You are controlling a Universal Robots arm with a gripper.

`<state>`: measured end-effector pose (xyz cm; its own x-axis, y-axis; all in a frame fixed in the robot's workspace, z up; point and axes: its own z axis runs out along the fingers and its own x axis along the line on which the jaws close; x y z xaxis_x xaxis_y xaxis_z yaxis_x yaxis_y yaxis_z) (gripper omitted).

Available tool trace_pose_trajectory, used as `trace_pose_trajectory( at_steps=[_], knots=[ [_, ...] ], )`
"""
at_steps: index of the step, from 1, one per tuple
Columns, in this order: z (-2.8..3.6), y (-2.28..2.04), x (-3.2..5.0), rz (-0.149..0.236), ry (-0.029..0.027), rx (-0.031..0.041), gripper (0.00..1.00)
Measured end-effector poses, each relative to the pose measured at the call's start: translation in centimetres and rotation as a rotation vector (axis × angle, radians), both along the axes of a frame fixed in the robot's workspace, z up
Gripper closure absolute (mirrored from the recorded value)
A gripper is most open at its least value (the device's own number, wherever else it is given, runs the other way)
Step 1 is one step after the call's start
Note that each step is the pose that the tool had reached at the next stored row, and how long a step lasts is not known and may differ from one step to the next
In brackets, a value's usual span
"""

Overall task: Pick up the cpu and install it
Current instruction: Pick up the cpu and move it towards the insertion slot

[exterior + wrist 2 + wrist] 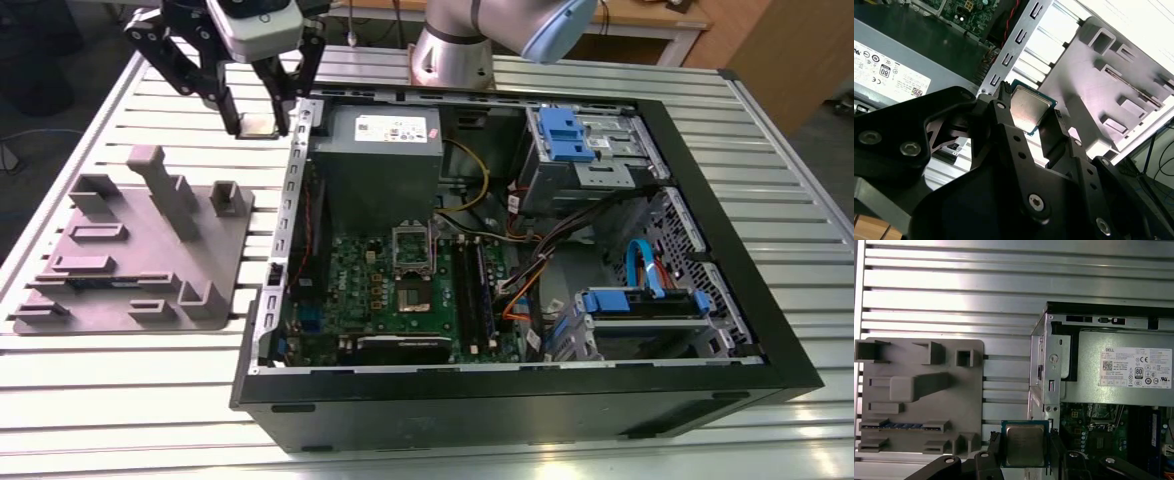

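gripper (256, 122): clamps the cpu (1024, 444) at the rim of the computer case (507, 410)
inside: power supply (380, 160) with white label (396, 128)

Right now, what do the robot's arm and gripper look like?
The arm is a round silvery-grey tube with a light blue joint cap. The gripper has a pale grey body and black linkage bars; in the second wrist view its black fingers are flat and narrow, fixed with silver screws.
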<state>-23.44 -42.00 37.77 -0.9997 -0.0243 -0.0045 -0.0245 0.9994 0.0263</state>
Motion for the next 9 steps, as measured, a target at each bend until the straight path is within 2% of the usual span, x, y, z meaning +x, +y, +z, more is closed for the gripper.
trace_pose_trajectory(
  at_steps=[9],
  knots=[
    [0.0, 0.0, 0.3, 0.0, 0.0, 0.0, 0.53]
  ],
)
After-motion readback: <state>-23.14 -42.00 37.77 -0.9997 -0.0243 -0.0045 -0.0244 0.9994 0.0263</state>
